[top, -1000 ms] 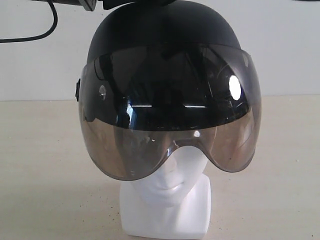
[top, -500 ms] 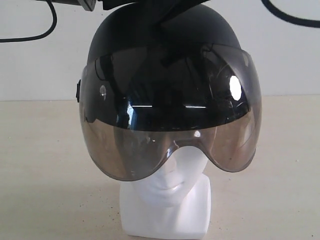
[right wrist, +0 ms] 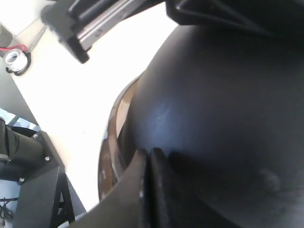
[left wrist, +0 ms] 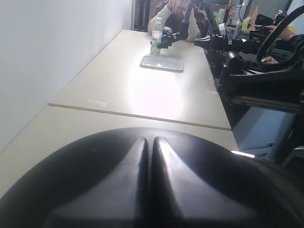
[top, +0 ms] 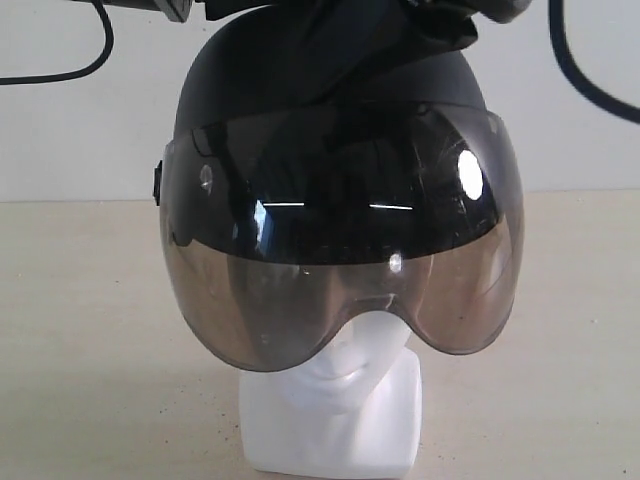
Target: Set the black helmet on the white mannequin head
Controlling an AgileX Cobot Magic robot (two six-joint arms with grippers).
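Note:
The black helmet point(top: 330, 100) sits over the white mannequin head point(top: 345, 400), and its smoky visor point(top: 340, 270) hangs over the face down to the nose. My right gripper point(top: 405, 25) lies on the helmet's crown from the upper right. In the right wrist view its fingers point(right wrist: 149, 153) are shut together with nothing between them, their tips against the matte shell point(right wrist: 228, 95). Only part of my left gripper point(top: 190, 8) shows at the top edge, above the crown. The left wrist view shows it point(left wrist: 149, 140) shut and empty, lying over the shell point(left wrist: 85, 180).
The head's square base stands on a beige table point(top: 80, 330) before a white wall. Black cables point(top: 100, 50) hang at both upper corners. The left wrist view shows a grey tray point(left wrist: 161, 62), a bottle point(left wrist: 156, 40) and dark arm hardware point(left wrist: 256, 85) further along the table.
My right arm has come in from the upper right and settled on the helmet's crown. The helmet and visor have sunk slightly lower over the face. The left arm stays put.

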